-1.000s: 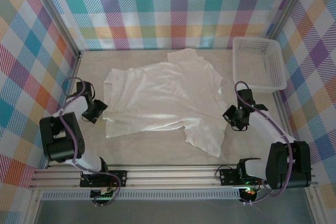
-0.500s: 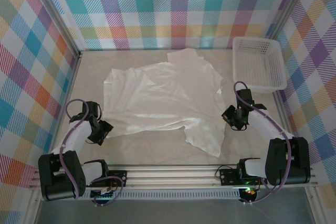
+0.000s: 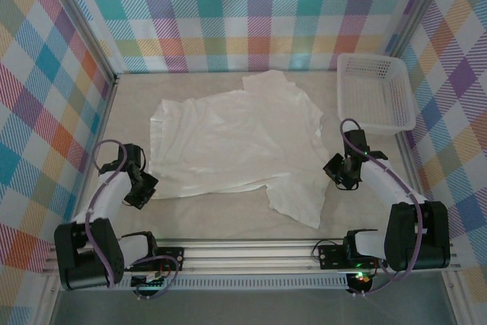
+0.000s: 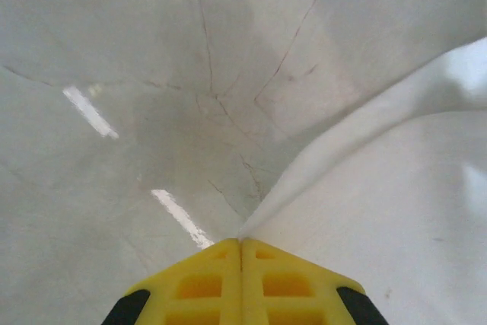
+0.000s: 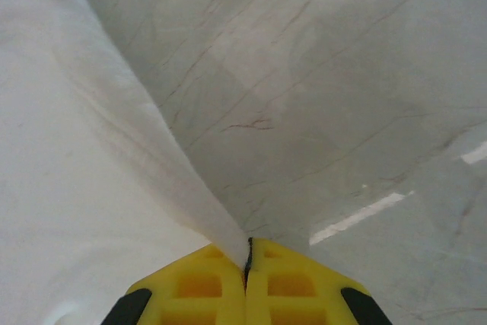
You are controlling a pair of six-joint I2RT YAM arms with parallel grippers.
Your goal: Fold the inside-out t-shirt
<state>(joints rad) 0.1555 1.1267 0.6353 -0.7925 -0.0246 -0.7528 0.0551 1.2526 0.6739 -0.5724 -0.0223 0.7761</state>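
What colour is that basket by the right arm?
White, with open mesh walls; the basket shows best in the top external view.

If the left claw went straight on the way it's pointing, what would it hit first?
Probably the table. The left claw is shut on the edge of the shirt, whose cloth runs off to the right in the wrist view, so bare tabletop lies ahead. Depth is unclear.
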